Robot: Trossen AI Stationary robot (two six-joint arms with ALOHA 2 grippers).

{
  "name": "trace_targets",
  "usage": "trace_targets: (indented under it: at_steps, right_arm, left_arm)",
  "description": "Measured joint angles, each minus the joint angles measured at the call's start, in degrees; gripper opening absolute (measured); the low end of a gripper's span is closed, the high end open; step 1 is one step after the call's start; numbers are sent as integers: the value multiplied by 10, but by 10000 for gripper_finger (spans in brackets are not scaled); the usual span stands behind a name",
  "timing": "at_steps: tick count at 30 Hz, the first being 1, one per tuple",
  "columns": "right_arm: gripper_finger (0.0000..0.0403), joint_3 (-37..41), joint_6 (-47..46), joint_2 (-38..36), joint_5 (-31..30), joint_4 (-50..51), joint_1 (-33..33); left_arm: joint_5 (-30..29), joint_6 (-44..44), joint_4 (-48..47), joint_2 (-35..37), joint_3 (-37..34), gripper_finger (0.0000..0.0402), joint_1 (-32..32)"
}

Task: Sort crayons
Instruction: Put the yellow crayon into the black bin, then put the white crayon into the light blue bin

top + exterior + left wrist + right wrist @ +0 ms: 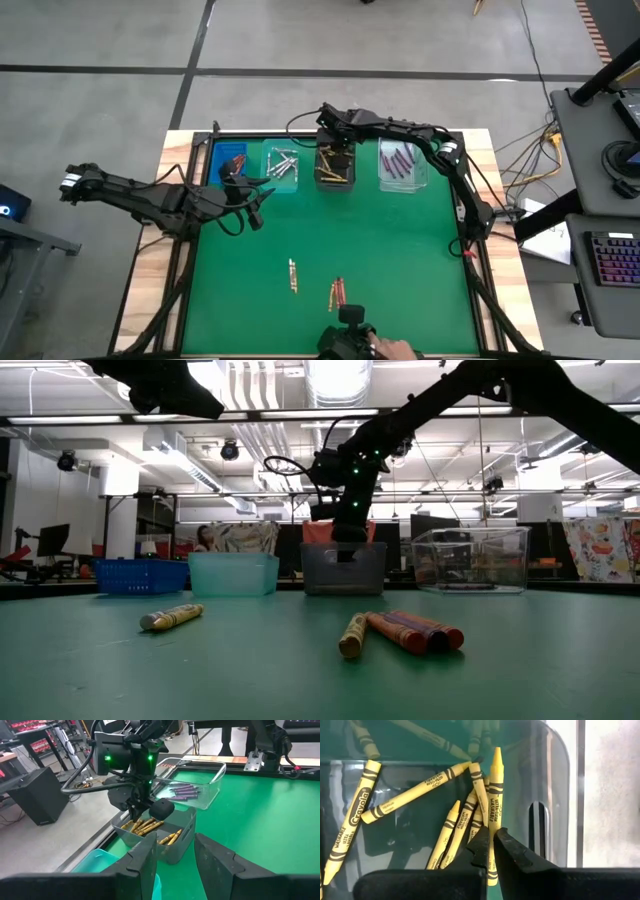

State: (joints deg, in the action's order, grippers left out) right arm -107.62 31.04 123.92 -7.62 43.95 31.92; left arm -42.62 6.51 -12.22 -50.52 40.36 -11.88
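The right gripper [490,851] hangs over the dark bin [335,166], fingers pinched on a gold crayon [495,795] held roughly level above others there.

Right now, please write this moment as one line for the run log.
right hand: shut on gold crayon, over dark bin | left hand: open, waiting near blue bin | loose crayons: on green mat

bright, even light from ceiling lamps [335,380], which flare white in the low view; soft shadows on the green surface [380,250]; nearest crayons [400,632] slightly blurred.
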Motion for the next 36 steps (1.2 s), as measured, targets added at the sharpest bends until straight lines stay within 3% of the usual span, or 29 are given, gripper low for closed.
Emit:
trace_targets:
  at_steps: [21,36]
  right_arm:
    - [17,21,9,0,0,-11,0]
    - [108,21,-8,-8,2,-4,0]
  left_arm:
    - [0,0,-4,0,0,113,0]
    - [0,3,-8,0,0,113,0]
